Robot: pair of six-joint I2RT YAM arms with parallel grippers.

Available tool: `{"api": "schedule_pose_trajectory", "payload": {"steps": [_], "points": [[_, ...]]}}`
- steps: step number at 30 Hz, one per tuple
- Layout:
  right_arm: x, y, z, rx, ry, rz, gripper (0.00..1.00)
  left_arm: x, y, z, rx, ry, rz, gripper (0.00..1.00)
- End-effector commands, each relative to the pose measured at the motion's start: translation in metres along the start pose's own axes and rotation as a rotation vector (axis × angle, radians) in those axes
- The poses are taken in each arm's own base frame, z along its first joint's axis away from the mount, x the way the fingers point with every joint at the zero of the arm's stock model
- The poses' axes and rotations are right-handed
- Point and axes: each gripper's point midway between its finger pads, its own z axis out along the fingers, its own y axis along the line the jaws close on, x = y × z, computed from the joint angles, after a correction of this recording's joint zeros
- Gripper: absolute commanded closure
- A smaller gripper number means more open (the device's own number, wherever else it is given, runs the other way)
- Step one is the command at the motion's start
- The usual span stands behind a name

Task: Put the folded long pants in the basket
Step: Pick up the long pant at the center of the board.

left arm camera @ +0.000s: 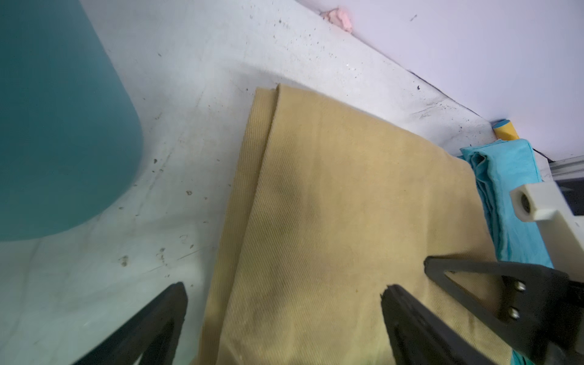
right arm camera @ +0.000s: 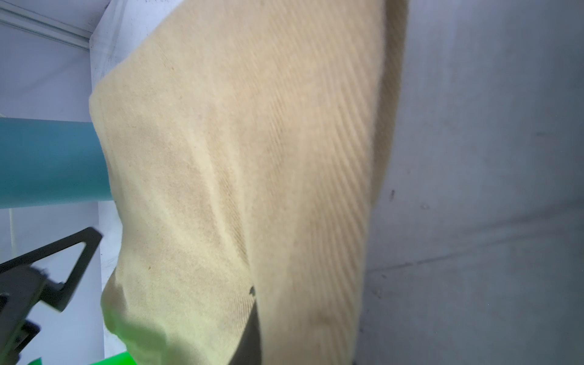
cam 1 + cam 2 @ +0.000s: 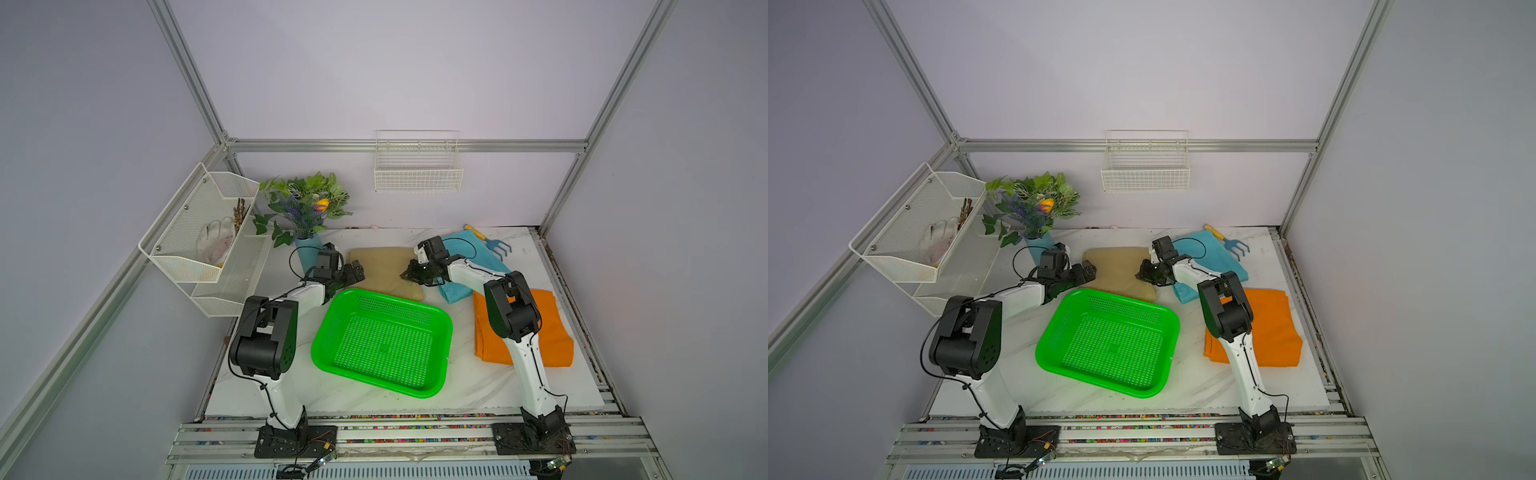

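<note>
Green perforated plastic basket [image 3: 330,328] empty; tan folded cloth pants [image 3: 386,266] flat at its 12 o'clock. Right gripper [image 3: 405,275] pinched shut on the pants' 3 o'clock edge, left gripper [image 1: 282,294] gaping over the 9 o'clock edge. Light, limp cloth, likely to sag: pinch all layers at both edges.

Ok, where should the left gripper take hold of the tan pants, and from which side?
Probably the stacked fold edge of the tan pants nearest the left gripper, coming in low from the robot's left: the layers lie flat there, the open jaws straddle it, and the right gripper pinches the opposite edge.
</note>
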Motion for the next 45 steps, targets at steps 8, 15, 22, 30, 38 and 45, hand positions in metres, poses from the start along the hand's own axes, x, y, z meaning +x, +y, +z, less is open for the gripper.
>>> {"api": "schedule_pose_trajectory", "payload": {"steps": [8, 15, 22, 30, 38, 45], "points": [[0.026, -0.017, -0.005, 0.085, 0.053, -0.002, 1.00, 0.009, 0.003, 0.046, 0.026, 0.093, -0.085, 0.00], [0.023, -0.013, -0.005, 0.072, 0.049, -0.002, 1.00, 0.046, -0.026, 0.071, 0.148, 0.260, -0.114, 0.22], [0.019, -0.010, 0.000, 0.056, 0.042, 0.011, 1.00, 0.062, -0.057, 0.071, 0.246, 0.344, -0.121, 1.00], [-0.017, 0.025, -0.015, -0.015, -0.044, -0.017, 1.00, 0.008, -0.085, 0.045, 0.251, 0.232, -0.112, 1.00], [-0.074, 0.068, -0.066, -0.070, -0.198, -0.072, 1.00, -0.065, -0.141, 0.006, 0.348, 0.066, -0.063, 1.00], [-0.103, 0.087, -0.111, -0.079, -0.298, -0.127, 1.00, -0.098, -0.164, -0.024, 0.406, -0.022, -0.032, 1.00]]}}
